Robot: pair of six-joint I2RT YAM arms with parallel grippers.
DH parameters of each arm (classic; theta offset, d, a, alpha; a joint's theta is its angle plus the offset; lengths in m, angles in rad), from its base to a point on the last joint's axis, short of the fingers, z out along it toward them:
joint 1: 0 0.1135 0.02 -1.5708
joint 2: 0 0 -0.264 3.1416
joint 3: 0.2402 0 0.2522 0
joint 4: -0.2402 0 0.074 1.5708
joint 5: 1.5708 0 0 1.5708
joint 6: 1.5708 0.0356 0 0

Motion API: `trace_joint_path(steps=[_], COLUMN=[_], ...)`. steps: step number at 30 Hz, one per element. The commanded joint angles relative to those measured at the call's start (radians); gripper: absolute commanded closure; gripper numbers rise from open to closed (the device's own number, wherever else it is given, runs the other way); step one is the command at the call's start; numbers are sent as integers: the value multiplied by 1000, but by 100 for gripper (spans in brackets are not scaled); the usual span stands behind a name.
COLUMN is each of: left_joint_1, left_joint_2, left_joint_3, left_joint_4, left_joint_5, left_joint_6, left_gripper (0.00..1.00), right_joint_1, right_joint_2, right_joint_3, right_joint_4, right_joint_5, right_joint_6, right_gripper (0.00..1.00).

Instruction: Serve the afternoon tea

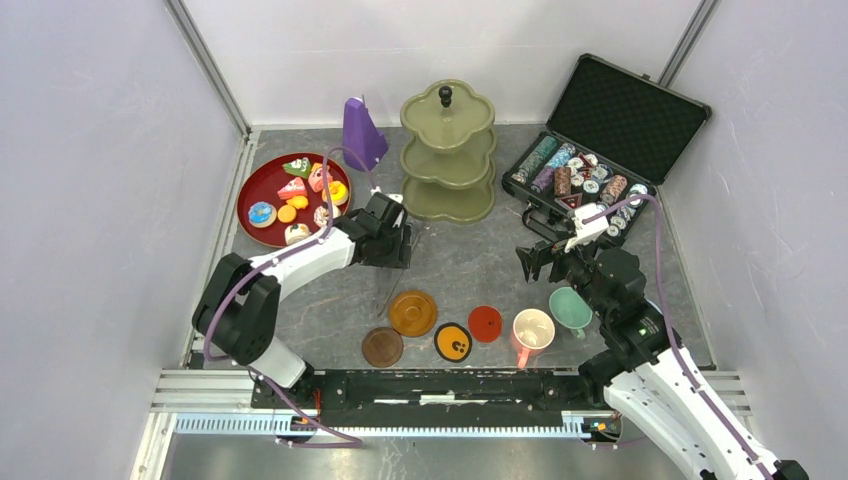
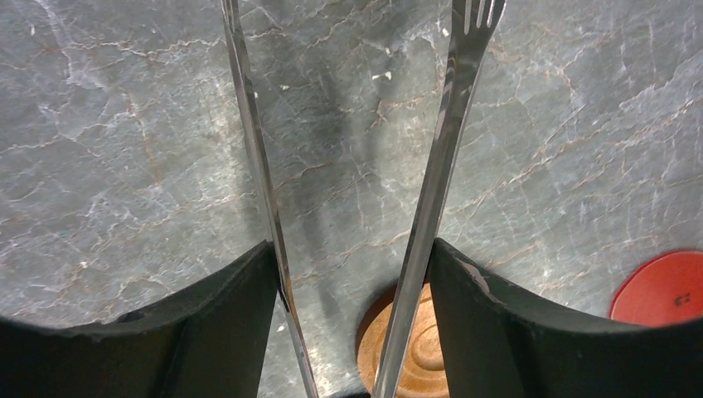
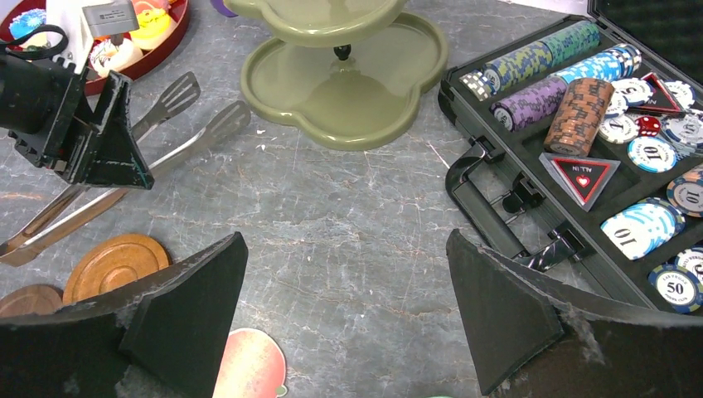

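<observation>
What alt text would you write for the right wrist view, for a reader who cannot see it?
The right gripper hangs open over a grey table, with the olive-green stand ahead and a black case of poker chips at right. At left, the left gripper holds metal tongs near two wooden coasters.

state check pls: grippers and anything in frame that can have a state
left gripper, shut on tongs
right gripper, open, empty
tongs, held, arms spread
stand, upright, visible tiers empty
case, lid open
plate, loaded with cakes
pink mug, upright, looks empty
teal mug, upright, looks empty
coasters, flat, bare
</observation>
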Motion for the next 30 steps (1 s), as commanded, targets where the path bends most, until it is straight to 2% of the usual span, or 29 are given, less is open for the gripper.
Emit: trace_joint_path(steps=[1,7,11,17,20,23,30], left_joint_1=[2,-8,-43,-95,-139,-186,-243], left_joint_2=[31,66,84,87,55,13,-25], left_joint_3=[10,-42,-45,-65,-93,-142,-315], left_joint_4=[94,176,192,221,218,256,469], left_joint_5=[16,13,-85,-196,-271,-339,-476], left_joint_6=[-116,-243,-288,-330,-345,-344,-257], left_gripper=[28,29,26,13,1,0,1], right_joint_1=[-3,-3,-3,-3,-4,-3,-3], right_joint_2=[3,13,30,40,31,23,26], right_joint_3=[29,0,-3,-7,-14,-26,-39], right_joint_4=[46,75,92,97,100,108,111], right_joint_5=[3,-17,-33,-46,-45,-51,-98], right_joint_6=[-2,12,13,11,10,13,32], right_gripper=[2,2,2,2,2,2,2])
